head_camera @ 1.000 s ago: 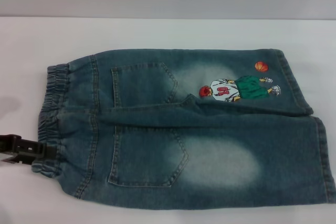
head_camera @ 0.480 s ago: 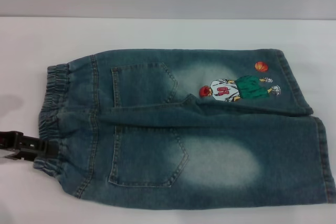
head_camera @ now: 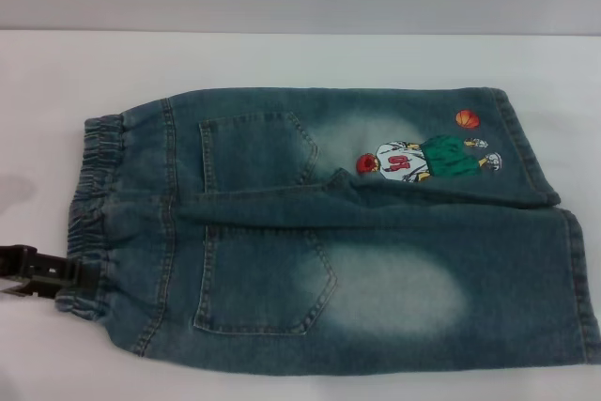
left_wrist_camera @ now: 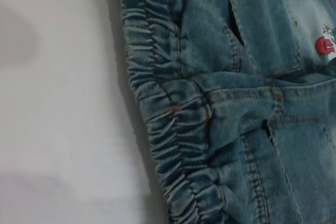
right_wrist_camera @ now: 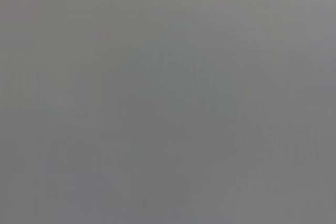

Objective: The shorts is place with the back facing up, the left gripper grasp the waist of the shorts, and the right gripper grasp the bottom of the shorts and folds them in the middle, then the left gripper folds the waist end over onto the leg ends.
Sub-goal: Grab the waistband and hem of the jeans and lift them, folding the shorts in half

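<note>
Faded blue-green denim shorts point(head_camera: 347, 232) lie flat, back side up, across the middle of a white table point(head_camera: 282, 58), filling most of the head view. The ruffled elastic waist point(head_camera: 94, 208) runs down the left of the frame; the leg ends point(head_camera: 563, 232) sit at the right edge, the upper leg stopping a little short of the lower. Two patch pockets point(head_camera: 263, 279) face up, and a cartoon basketball player print point(head_camera: 427, 159) with an orange ball point(head_camera: 467, 119) marks the upper leg at centre right. The left claw point(head_camera: 70, 274) reaches in from the lower left edge, its black tip at the waist's lower end; whether it grips the fabric cannot be told. The left wrist view shows the puckered band close up. The right claw is out of sight.
</note>
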You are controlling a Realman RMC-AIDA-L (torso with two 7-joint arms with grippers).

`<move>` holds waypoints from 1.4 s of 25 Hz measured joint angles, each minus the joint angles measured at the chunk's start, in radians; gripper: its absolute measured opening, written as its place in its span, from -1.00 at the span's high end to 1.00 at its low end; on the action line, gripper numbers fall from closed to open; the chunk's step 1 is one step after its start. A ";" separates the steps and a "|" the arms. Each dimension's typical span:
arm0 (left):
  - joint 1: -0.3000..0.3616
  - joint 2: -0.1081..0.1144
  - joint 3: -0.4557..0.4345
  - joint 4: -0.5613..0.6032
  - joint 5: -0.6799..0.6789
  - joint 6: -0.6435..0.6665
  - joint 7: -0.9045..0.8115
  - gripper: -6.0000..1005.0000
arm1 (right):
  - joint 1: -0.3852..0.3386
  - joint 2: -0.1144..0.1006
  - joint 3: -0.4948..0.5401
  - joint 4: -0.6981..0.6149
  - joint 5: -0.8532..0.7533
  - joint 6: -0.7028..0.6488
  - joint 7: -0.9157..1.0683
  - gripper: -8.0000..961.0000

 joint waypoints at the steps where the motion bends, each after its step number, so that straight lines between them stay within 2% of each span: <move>1: 0.002 0.001 0.001 0.000 0.000 0.001 0.000 -0.56 | 0.000 0.000 0.000 0.000 0.000 0.000 0.000 -0.23; 14: 0.020 0.013 -0.003 0.000 0.002 -0.002 -0.003 -0.56 | 0.003 -0.002 0.001 0.000 0.000 0.013 0.000 -0.23; 35: 0.039 0.012 -0.002 0.000 0.011 -0.006 -0.005 -0.55 | 0.010 -0.005 -0.004 0.000 0.000 0.017 0.000 -0.23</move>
